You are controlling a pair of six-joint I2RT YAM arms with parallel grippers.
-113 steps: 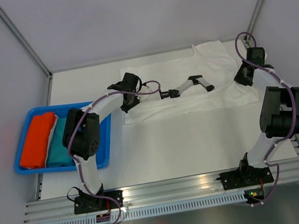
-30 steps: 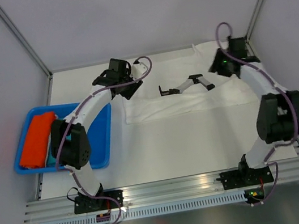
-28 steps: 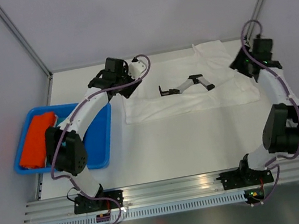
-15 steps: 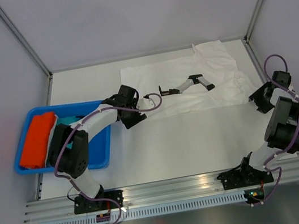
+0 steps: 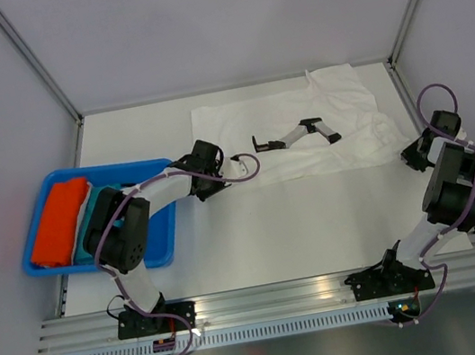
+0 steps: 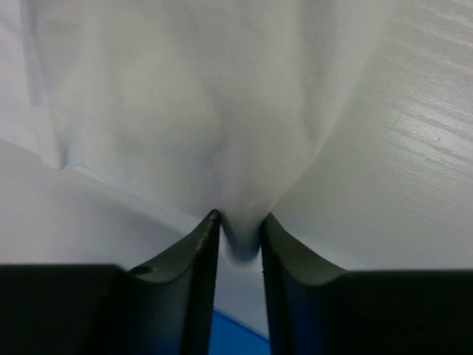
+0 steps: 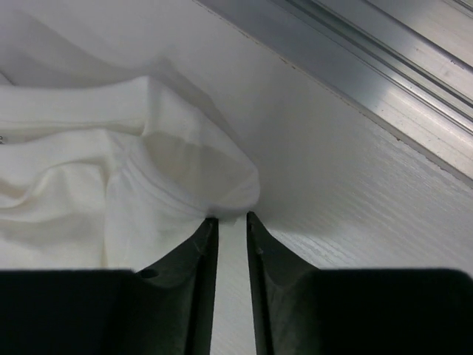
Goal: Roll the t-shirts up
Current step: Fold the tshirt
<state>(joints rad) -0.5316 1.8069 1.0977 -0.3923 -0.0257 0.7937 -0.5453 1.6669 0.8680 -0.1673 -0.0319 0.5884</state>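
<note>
I have the plain white cotton t-shirt (image 5: 347,123) with the small black-and-grey angular print spread flat on the white table (image 5: 300,222). It lies right of the shallow blue plastic tray (image 5: 108,169) and further back than it. The left gripper (image 5: 222,180) sits just off the tray's far right corner. On the left wrist camera, that gripper (image 6: 238,222) is clenched on a pinch of the t-shirt (image 6: 192,111), the cloth bunching into a fold between its fingers. The right gripper (image 5: 412,157) is well apart from the tray, at the shirt's edge farthest from it. On the right wrist camera, it (image 7: 231,218) looks clamped on a puckered hem of the t-shirt (image 7: 148,185), though the bite itself is hard to make out. In the tray lie a folded orange cloth (image 5: 60,221) and a teal one (image 5: 90,225) beside it.
</note>
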